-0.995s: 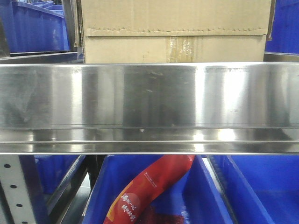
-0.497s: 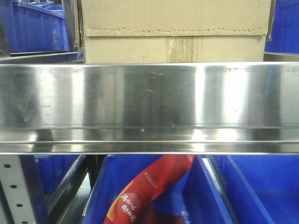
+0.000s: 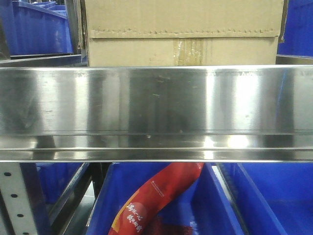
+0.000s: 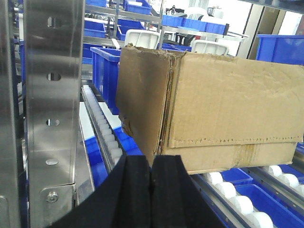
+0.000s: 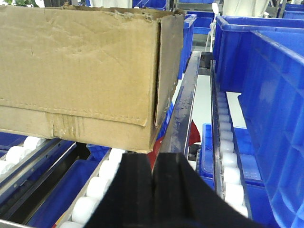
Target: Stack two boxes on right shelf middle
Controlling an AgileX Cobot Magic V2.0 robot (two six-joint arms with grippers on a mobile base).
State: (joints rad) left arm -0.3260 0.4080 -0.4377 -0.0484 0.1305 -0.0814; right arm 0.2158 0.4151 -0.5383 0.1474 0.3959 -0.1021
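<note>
The shiny stainless-steel shelf (image 3: 156,112) fills the front view with its broad mirror-like lip, a grey perforated upright (image 3: 14,200) below it at the near left. On top of it, behind the lip, sits the large plain brown corrugated carton (image 3: 183,32), its zigzag-edged flap and strip of clear tape facing the robot. Only this one carton shows in any view; a second one I cannot see, so the stacking looks not yet done.

The wrist views show the carton resting on white plastic rollers (image 4: 247,202) between steel rails, with blue plastic bins (image 5: 266,71) on the far side and to the right. Its long axis runs left to right across the shelf, broadside to the robot.

The left claw (image 4: 152,190) sits near and low beneath the carton's left front corner, its black pads pressed together on nothing. The right claw (image 5: 153,190) mirrors it beneath the right front corner, also closed and empty. The carton lies ahead of and above both, between them, neither arm clearly nearer; I judge a two-sided lift would need each claw to travel outward to its end face.
</note>
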